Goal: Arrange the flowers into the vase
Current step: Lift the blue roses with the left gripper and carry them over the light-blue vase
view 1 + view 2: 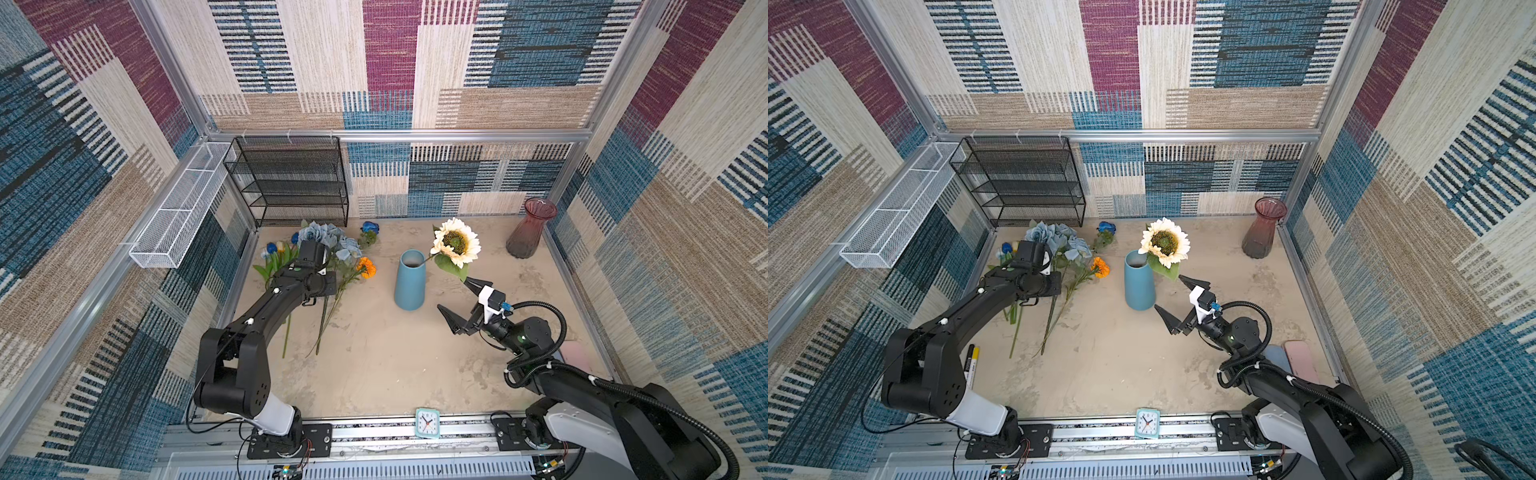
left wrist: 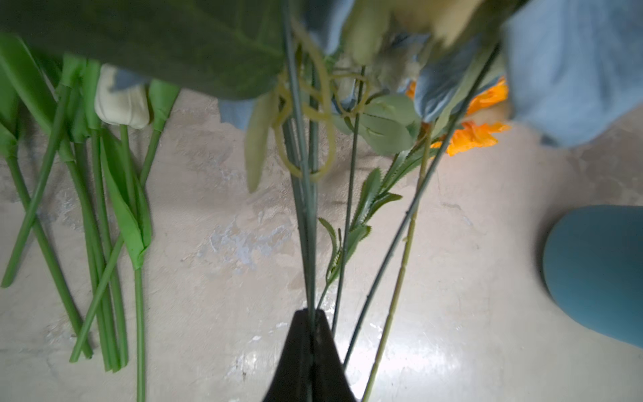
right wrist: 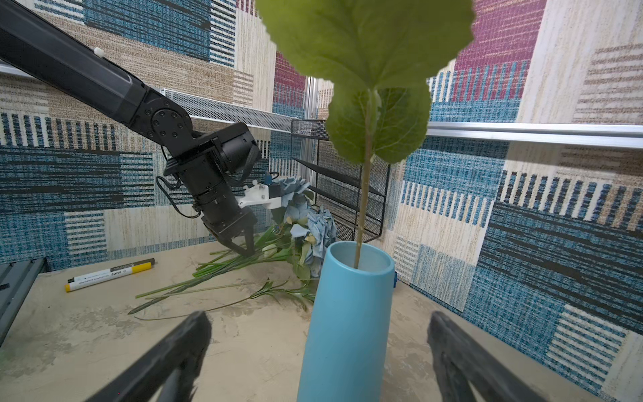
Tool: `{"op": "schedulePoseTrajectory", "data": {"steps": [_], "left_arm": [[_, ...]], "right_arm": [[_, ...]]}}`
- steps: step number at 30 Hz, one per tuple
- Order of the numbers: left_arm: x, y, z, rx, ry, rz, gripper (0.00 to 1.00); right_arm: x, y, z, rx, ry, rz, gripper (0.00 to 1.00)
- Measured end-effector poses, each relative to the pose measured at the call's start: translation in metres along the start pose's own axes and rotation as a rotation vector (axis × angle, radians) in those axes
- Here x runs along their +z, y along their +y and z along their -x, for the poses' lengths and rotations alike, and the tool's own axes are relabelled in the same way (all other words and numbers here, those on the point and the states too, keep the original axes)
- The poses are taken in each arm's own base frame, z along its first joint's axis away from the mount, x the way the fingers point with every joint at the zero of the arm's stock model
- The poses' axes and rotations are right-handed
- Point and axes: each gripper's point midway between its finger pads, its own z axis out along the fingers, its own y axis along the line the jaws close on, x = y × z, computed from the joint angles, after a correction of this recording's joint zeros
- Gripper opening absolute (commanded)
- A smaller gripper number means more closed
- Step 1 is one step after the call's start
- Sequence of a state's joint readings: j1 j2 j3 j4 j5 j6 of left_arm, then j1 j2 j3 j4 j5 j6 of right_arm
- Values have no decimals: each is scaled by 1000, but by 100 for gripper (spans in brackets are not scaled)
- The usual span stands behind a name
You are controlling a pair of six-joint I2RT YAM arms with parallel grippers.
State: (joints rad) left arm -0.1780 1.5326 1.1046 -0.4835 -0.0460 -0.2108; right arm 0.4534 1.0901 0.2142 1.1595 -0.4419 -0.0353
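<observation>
The cream sunflower [image 1: 456, 241] stands with its stem in the blue vase [image 1: 410, 282], while the other flowers [image 1: 336, 249] lie heaped on the table [image 1: 374, 365] to the vase's left. My left hand [image 2: 309, 315] is pinched tight on the thin stems of the dusty-blue roses [image 1: 316, 232] in that heap. My right hand [image 1: 454, 294] hangs just beside the vase, fingers spread wide and holding nothing, one fingertip near a sunflower leaf [image 1: 452, 266].

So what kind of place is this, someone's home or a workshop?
Likely a robot test booth, not a home: two black robot arms bolted to a metal rail, carpet-covered walls on an aluminium frame, and props, artificial flowers and a blue vase, on the tabletop.
</observation>
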Motion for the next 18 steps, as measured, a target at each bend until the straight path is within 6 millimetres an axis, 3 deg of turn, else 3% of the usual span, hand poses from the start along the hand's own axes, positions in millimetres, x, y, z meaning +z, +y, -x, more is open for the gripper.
{"op": "schedulePoseTrajectory", "data": {"steps": [10, 18], "left_arm": [[-8, -6, -2, -1, -59, -43, 0], [-44, -9, 19, -17, -189, -70, 0]], "right_arm": [[-2, 1, -1, 0, -1, -1, 100], [-3, 0, -1, -1, -3, -6, 100]]}}
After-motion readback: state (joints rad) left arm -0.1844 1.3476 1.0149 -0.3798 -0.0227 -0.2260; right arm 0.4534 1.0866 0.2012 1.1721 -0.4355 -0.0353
